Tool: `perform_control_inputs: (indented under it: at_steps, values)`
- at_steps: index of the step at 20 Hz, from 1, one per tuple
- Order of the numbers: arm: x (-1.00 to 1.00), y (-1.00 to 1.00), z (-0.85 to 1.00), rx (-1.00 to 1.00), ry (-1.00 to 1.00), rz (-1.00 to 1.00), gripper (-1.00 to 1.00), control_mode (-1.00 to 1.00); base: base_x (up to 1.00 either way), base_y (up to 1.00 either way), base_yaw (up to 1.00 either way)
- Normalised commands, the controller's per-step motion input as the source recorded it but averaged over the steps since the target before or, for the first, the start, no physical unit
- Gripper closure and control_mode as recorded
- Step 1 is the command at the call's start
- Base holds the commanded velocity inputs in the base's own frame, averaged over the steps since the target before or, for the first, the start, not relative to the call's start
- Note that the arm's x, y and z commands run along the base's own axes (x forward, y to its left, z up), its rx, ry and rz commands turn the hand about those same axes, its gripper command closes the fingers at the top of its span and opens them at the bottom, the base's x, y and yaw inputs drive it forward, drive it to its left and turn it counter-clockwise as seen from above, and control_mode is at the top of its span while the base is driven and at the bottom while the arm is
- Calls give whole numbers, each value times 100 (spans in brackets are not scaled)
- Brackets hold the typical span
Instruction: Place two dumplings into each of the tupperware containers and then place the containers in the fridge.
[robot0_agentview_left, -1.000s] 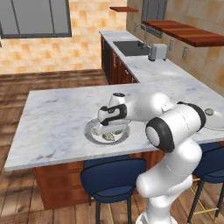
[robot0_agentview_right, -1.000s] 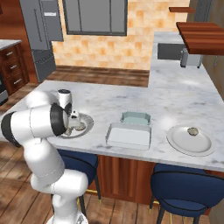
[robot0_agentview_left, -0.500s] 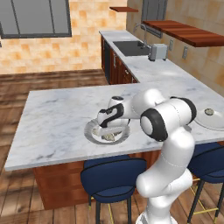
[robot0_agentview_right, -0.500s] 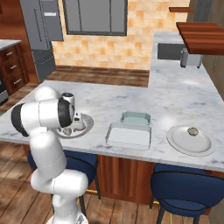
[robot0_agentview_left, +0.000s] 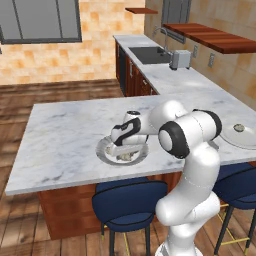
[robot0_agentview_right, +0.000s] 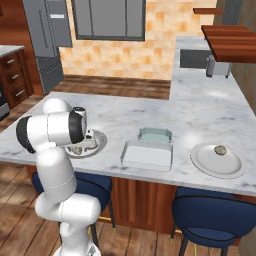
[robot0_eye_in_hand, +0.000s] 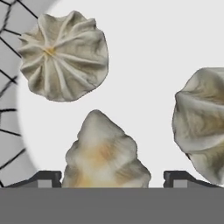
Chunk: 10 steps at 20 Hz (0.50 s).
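The gripper (robot0_eye_in_hand: 112, 179) hangs low over the near-left plate (robot0_agentview_right: 100, 142), its jaws standing wide with one dumpling (robot0_eye_in_hand: 105, 153) between the fingertips. Two more dumplings crowd it, one (robot0_eye_in_hand: 65, 54) beyond and one (robot0_eye_in_hand: 201, 127) just beside a fingertip, with bare plate between them. To the right the two tupperware containers (robot0_agentview_right: 150, 152) stand touching (counter (robot0_agentview_right: 200, 112) behind them lies bare), then a second plate (robot0_agentview_right: 217, 162).

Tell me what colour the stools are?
Dark blue stools, best in the right base view.
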Motion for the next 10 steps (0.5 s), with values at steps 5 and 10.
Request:
perform_control_inputs:
  at_steps: [5,10]
  values:
    - [0,0,0,0,0,0,100,-100,0,0,0]
    - [-49,-41,14,0,-4,0,100,-100,0,0,0]
